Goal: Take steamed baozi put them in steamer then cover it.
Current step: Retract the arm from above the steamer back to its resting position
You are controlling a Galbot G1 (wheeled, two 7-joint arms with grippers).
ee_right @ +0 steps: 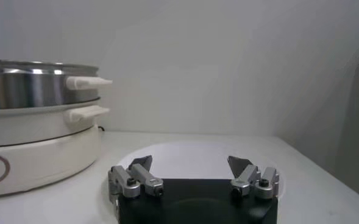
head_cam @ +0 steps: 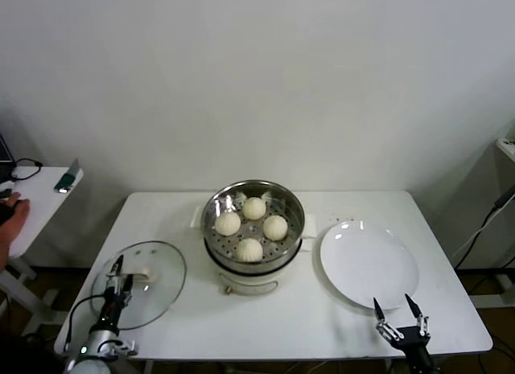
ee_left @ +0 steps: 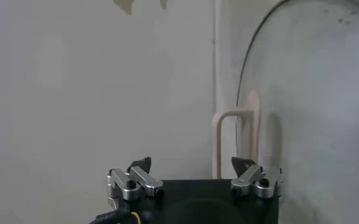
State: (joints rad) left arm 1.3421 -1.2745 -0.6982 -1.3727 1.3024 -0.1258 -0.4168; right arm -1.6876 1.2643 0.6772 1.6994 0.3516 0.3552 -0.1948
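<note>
Four steamed baozi (head_cam: 252,226) seated in the uncovered steamer (head_cam: 253,253) at tabletop (head_cam: 322,326) centre, seen only from the head view. Cover (head_cam: 139,283) flat on the tabletop, its handle (ee_left: 237,141) just ahead of the left gripper (head_cam: 118,274), jaws apart. Right gripper (head_cam: 397,310) at the plate (head_cam: 368,263) edge, jaws apart. No legible markings.

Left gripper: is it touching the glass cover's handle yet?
Apart. In the left wrist view the left gripper has its jaws open, and the cover's pale handle stands beyond the tips, partly hidden by the right one.
</note>
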